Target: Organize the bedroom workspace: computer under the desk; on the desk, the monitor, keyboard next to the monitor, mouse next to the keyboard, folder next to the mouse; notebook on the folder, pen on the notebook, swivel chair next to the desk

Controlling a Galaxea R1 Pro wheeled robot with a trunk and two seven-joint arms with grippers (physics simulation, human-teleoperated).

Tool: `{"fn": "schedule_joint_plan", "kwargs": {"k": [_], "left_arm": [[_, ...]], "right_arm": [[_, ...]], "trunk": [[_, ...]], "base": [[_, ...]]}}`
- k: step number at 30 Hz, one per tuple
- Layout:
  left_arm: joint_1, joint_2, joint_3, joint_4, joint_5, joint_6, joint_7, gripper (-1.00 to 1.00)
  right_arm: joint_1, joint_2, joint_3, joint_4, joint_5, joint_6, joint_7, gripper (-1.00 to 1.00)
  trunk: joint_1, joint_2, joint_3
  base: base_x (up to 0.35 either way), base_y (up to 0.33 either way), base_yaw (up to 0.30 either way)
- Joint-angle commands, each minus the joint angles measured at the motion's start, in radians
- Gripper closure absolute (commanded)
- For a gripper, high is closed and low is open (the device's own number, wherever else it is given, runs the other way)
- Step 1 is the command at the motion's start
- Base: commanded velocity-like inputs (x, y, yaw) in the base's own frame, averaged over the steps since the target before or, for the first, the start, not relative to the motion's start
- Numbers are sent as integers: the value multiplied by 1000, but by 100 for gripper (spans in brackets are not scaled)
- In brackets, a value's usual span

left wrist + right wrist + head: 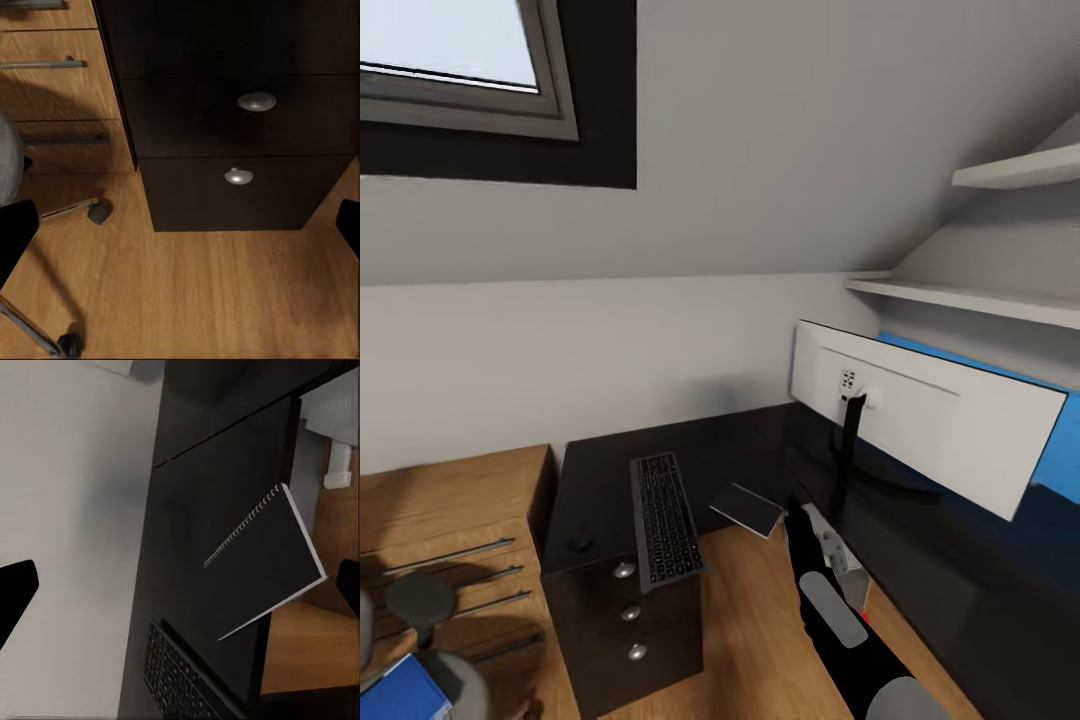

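While my right arm reaches forward over the wooden floor, my right end effector sits just short of the desk's inner edge, close to the notebook. From my right wrist view the two fingertips stand far apart at the frame's sides, so that end effector is spread and holds nothing. The notebook lies flat at the desk's inner edge, one corner hanging out past it over the floor, its spiral binding on the side toward the wall. The keyboard lies on the drawer wing of the desk, running front to back, its near end poking past the front edge above the three silver knobs. The mouse sits near the front left corner of that wing, left of the keyboard. The monitor stands on the long wing, white back toward me. My left end effector hangs spread too, aimed at the lower drawers, with the swivel chair's castors beside them on the floor. The folder rests on the swivel chair, next to the light wooden drawer unit.
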State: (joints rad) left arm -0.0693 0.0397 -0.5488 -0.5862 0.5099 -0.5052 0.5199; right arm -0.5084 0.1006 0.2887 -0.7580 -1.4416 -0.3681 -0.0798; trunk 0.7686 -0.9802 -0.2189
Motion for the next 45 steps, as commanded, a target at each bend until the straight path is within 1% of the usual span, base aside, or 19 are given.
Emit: {"fn": "schedule_joint_plan", "kwargs": {"k": [1, 10, 23, 25, 28, 29, 33, 35, 38, 41, 45], "left_arm": [[-1, 1, -9, 0, 7, -4, 8, -100], [-1, 2, -9, 11, 7, -4, 7, -100], [-1, 2, -9, 25, 7, -4, 7, -100], [-1, 1, -10, 31, 7, -4, 6, -100], [-1, 1, -10, 38, 6, -5, 6, -100], [-1, 1, -10, 41, 6, -5, 6, -100], [-1, 1, -9, 44, 6, -6, 5, -100], [-1, 2, -8, 46, 6, -6, 6, -100], [-1, 2, -8, 46, 6, -7, 7, -100], [-1, 2, -8, 46, 7, -7, 7, -100], [-1, 2, -7, 47, 7, -7, 8, -100]], "right_arm": [[-1, -1, 5, -1, -6, -7, -4, -100], [-1, 0, 7, -1, -5, -9, -8, -100], [-1, 3, 9, 0, -2, -12, -11, -100], [-1, 3, 10, 0, 2, -15, -11, -100], [-1, 4, 10, 0, 21, -25, -11, -100], [-1, 4, 9, 0, 39, -34, -11, -100], [-1, 4, 9, 0, 81, -66, -10, -100], [1, 0, 7, -5, 119, -110, -9, -100], [3, -4, 5, -27, 128, -123, -7, -100], [5, -17, 4, -63, 131, -134, -7, -100], [6, -34, 6, -84, 139, -154, -9, -100]], "trunk": [[-4, 6, 2], [-39, 69, 30], [-89, 160, 71], [-89, 160, 71], [-89, 160, 71], [-89, 160, 71], [-89, 160, 71], [-89, 160, 71], [-89, 160, 71], [-89, 160, 71], [-89, 160, 71]], "base": [[-245, -212, 75], [-202, -181, 171], [-28, -27, 245], [-3, -3, 254], [-2, -2, 255], [-1, -1, 256], [-1, -1, 252], [0, 0, 117], [0, 0, 36], [0, 0, 15], [0, 0, 7]]}}
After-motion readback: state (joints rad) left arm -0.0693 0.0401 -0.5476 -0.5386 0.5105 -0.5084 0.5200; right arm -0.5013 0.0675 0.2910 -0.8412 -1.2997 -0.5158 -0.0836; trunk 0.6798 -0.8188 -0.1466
